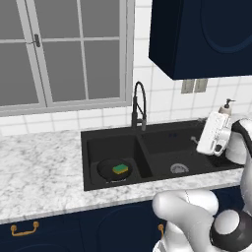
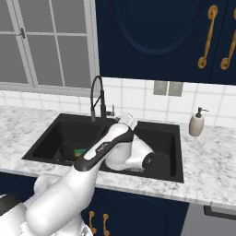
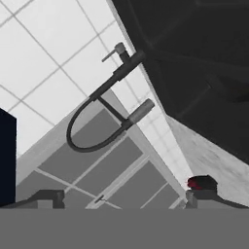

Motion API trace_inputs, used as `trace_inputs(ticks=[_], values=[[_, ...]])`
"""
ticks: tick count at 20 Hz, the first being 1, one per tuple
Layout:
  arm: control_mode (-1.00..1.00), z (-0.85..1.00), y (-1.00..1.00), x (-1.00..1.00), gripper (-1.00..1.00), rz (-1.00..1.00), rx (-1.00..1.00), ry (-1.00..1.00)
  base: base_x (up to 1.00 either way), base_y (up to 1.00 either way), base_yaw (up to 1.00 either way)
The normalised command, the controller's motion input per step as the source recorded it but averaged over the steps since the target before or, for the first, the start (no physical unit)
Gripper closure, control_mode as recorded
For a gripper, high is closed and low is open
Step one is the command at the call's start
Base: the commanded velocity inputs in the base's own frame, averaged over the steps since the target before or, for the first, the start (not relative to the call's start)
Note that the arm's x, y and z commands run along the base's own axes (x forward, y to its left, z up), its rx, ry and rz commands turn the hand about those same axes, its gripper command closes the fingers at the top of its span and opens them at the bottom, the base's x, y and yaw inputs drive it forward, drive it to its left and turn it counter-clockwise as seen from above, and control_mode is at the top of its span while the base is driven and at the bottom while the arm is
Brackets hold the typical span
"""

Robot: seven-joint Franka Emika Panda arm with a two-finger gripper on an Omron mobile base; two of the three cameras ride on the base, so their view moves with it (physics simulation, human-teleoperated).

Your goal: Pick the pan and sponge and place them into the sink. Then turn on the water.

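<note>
Pan: round black frying pan [image 1: 113, 170] lies in the left basin of the matte-black double-basin sink [image 1: 147, 133], its wooden handle hard to make out
Sponge: small green-topped rectangular sponge [image 1: 120, 169] rests on the pan
Faucet: tall black arched spring-neck faucet [image 1: 139, 106] stands behind the divider; judged next step is water, so approach its small lever [image 3: 113, 52] squarely and push gently
End effector: white two-finger end effector [image 1: 201, 141] hovers over the right basin, fingers apart, empty
Hidden: fingertips barely visible in the hand view; arm covers part of the basins in the right base view

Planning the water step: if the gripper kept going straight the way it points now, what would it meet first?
Probably the faucet: it sits centred ahead of the open gripper, with the window behind it. Depth is unclear.
</note>
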Motion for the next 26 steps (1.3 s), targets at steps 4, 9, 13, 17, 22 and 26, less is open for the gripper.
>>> trace_inputs(ticks=[4, 9, 13, 17, 22, 26], values=[[-1.0, 0.28, -0.33, 0.65, -1.0, 0.0, 0.19, 0.07, 0.0, 0.0, 0.0], [-1.0, 0.02, -0.02, 0.71, -1.0, 0.0, 0.03, 0.07, 0.0, 0.0, 0.0], [-1.0, -0.21, 0.0, 0.62, -1.0, 0.0, 0.0, 0.03, 0.0, 0.0, 0.0], [-1.0, -0.37, 0.0, 0.54, -1.0, 0.0, 0.0, 0.0, 0.0, 0.0, 0.0], [-1.0, -0.43, 0.0, 0.32, -1.0, 0.0, 0.01, 0.0, 0.0, 0.0, 0.0], [-1.0, -0.24, 0.02, 0.0, -1.0, -0.03, 0.01, -0.09, 0.0, 0.0, 0.0]])
